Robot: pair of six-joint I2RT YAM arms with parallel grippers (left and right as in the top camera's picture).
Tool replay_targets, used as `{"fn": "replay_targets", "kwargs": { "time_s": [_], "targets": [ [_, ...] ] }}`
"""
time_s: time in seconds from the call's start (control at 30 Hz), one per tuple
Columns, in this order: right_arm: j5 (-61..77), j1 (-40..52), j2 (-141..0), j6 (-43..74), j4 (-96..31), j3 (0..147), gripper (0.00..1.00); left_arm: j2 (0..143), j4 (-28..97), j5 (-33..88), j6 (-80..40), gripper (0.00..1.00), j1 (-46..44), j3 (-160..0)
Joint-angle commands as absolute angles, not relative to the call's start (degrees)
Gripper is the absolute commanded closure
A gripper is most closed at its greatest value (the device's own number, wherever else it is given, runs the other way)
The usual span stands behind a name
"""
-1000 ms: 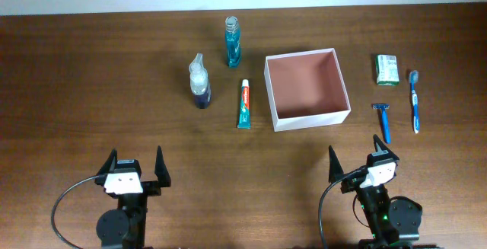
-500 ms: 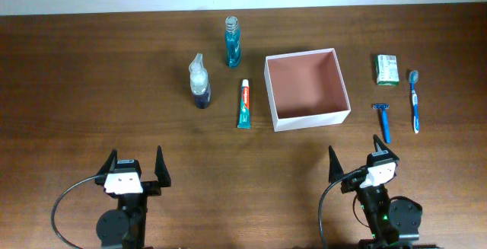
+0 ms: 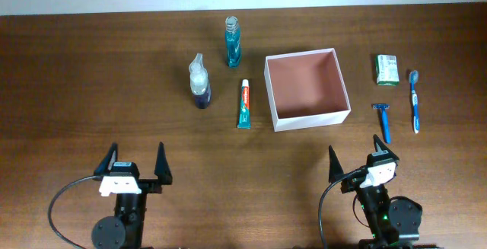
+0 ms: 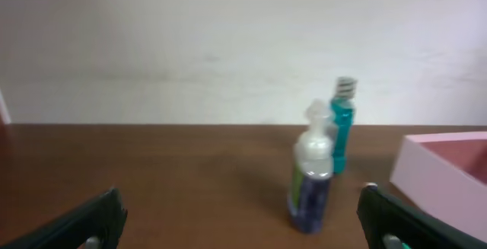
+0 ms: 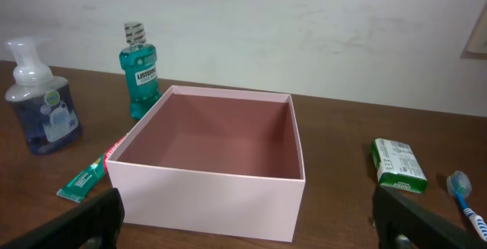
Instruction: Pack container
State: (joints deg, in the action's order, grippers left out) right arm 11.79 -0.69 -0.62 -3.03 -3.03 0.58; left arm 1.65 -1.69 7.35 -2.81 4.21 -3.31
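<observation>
Both grippers sit low in the overhead frame, fingers spread wide and holding nothing: your left gripper (image 3: 137, 156) at lower left, your right gripper (image 3: 355, 154) at lower right. The container (image 3: 306, 81) stands empty just right of centre, open top up.

Watch the two upright items at upper centre. A sideways brush would likely topple the foam pump bottle (image 3: 199, 83) or the mouthwash bottle (image 3: 232, 42), and either could then roll. The toothpaste tube (image 3: 243, 104) lies flat close beside the container's left wall, so a finger dropped on that side may shove the box. The razor (image 3: 382, 121) and toothbrush (image 3: 415, 100) at right are thin and flat. Come in too high and you will probably miss them; too low and you scrape the wood. The soap packet (image 3: 387, 69) looks the easiest. Carry items high, since the thin rim could catch.

You have broad bare table (image 3: 76, 89) at left and along the lower band. The table's far edge runs just above the mouthwash bottle, so margin there is slim.
</observation>
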Motion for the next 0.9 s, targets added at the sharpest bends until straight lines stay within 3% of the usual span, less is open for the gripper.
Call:
{"fn": "replay_targets", "kwargs": {
  "time_s": [0.0,0.37,0.57,0.77,0.87],
  "targets": [
    [10.9,-0.4,-0.2,-3.0,-3.3,0.3,0.01,5.5,1.8,12.9,-2.9,0.01,4.4,-11.4],
    [10.9,-0.4,-0.2,-3.0,-3.3,0.3,0.01,44.2,40.6,18.2,11.8,0.01,4.4,-60.9],
    [10.9,-0.4,-0.2,-3.0,-3.3,0.3,0.01,61.9,45.4,30.1,13.2,0.01,4.2,-82.5],
    [10.9,-0.4,-0.2,-3.0,-3.3,0.3,0.01,78.3,57.2,16.2,13.8,0.01,-2.4,-100.1],
    [10.9,-0.4,-0.2,-3.0,-3.3,0.3,0.01,86.2,63.1,15.0,15.9,0.01,-7.6,-107.4]
  ]
}}
